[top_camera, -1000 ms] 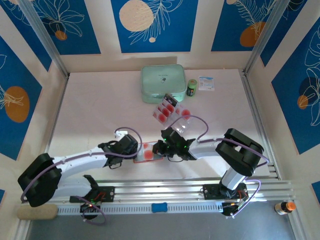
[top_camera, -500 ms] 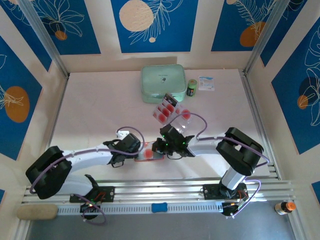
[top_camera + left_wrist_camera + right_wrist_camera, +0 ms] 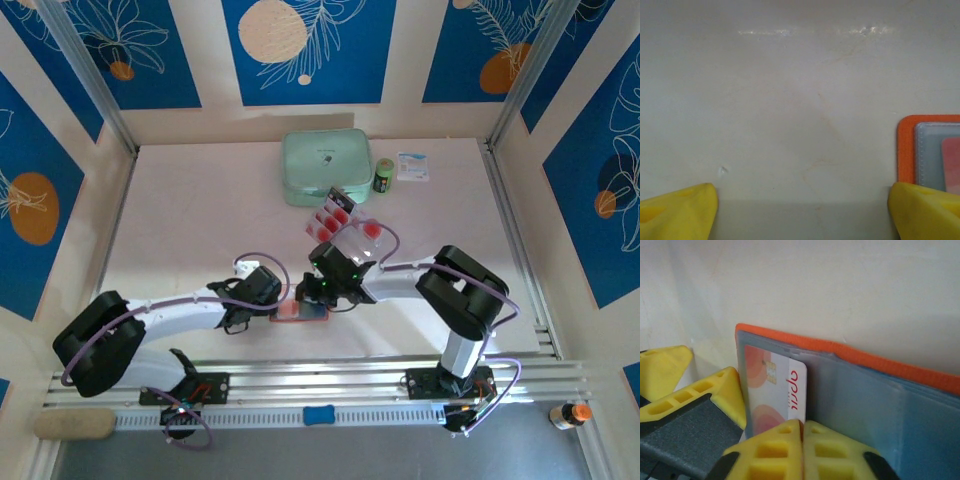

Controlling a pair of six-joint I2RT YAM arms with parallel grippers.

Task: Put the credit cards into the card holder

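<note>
The credit card point(image 3: 771, 387) is sitting in an end sleeve of the card holder point(image 3: 875, 367), which is lying open and flat on the table point(image 3: 200, 220) between the two arms, close to their bases. I cannot tell whether the card is fully seated. It is looking thin, stiff, light and glossy, so it is likely sliding easily under a push. It is probably best pinched across its faces at a free short edge, or nudged on that edge. The holder is looking soft and light, with slick clear pockets. It is likely skidding unless pinned at its orange border, well away from the pocket mouths. The right gripper point(image 3: 802, 440) is showing its yellow tips pressed together with nothing visible between them, resting at the card's lower corner. The left gripper point(image 3: 800, 215) is standing with its jaws wide apart and holding nothing, one fingertip at the holder's corner. Further back, the other credit cards point(image 3: 330, 218) are waiting in a fanned bunch near a mint-green case point(image 3: 325, 167).
</note>
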